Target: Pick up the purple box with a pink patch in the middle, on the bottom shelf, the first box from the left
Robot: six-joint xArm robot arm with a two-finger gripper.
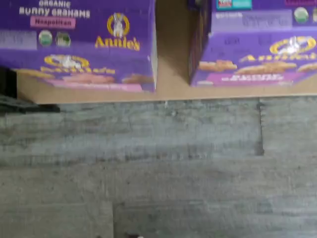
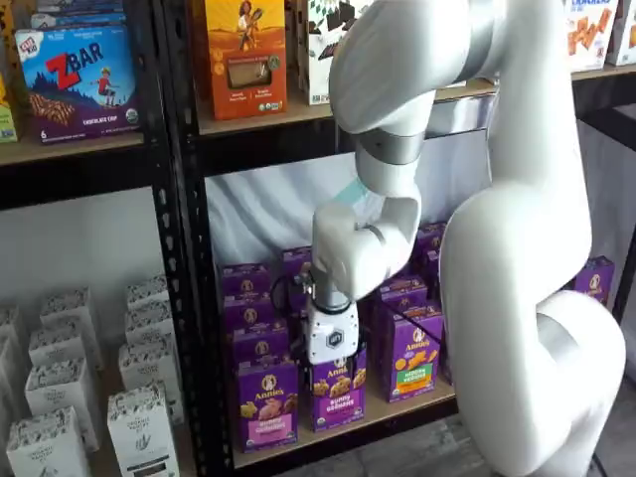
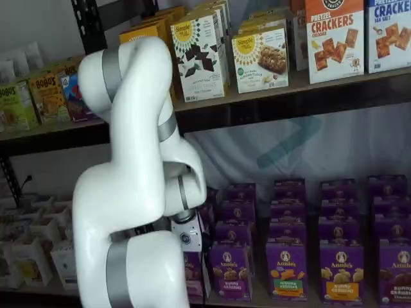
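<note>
Wrist view shows the upright purple cardboard Annie's carton with a pink "Neapolitan" label (image 1: 81, 44) standing at the front edge of the light tan wooden bottom shelf (image 1: 171, 74), apart from a second purple carton with a purple band (image 1: 255, 47) beside it, bare board between them; grey plank flooring (image 1: 158, 168) lies below the shelf edge. In a shelf view the same pink-banded carton (image 2: 266, 402) stands at the left end of the front row. The white-bodied gripper (image 2: 332, 350) hangs just in front of the neighbouring carton; its black fingers are hidden, yet its jaws stand spread wide, holding nothing.
</note>
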